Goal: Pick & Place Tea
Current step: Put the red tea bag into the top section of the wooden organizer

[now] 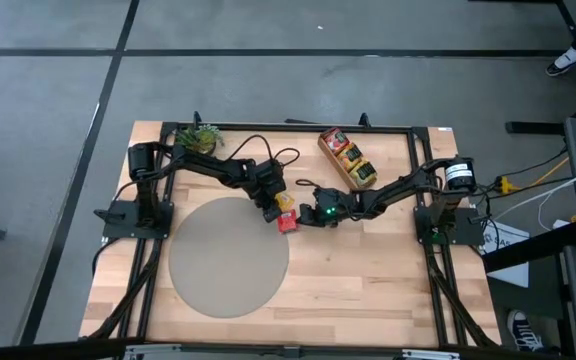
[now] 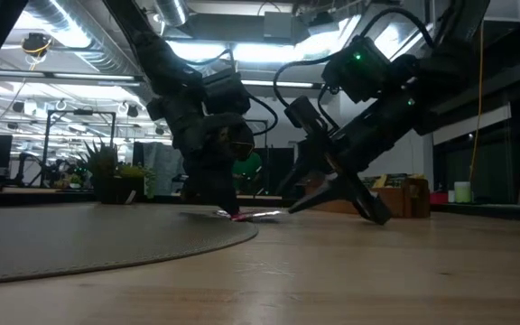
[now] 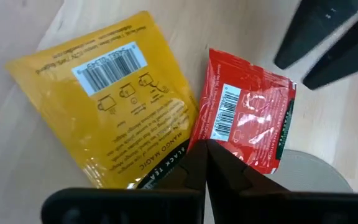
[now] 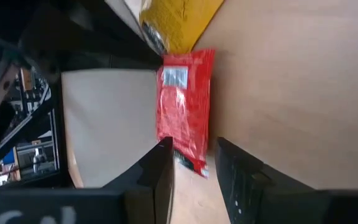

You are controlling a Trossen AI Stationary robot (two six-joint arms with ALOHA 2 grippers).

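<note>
Still early in the task, judging by the layout: round grey mat (image 1: pixel 230 257) bare, no sachet resting fully on it, and most of the tea apparently still packed in the wooden tray (image 1: pixel 346 157) at the far side of the table (image 1: pixel 368 280). Only two sachets out on the wood just beside the mat's far right edge: a yellow sachet (image 3: pixel 114 106) and a red sachet (image 3: pixel 247 121), touching or slightly overlapping, the red one with a corner over the mat's rim. Left gripper (image 3: pixel 205 163) low over the pair, fingers pressed together with their tips at the seam where the two sachets meet; unclear whether an edge is pinched. Right gripper (image 4: pixel 192 163) just beside it from the other side, fingers apart and straddling the near end of the red sachet, not yet closed on it. Left to do, by this reading: separate and place these two, then fetch the rest. Surface of pale wooden planks framed by black rails, small potted plant (image 1: pixel 199 136) at a far corner. Beyond, a workshop with bright ceiling strip lights, benches and cables on a grey floor.
</note>
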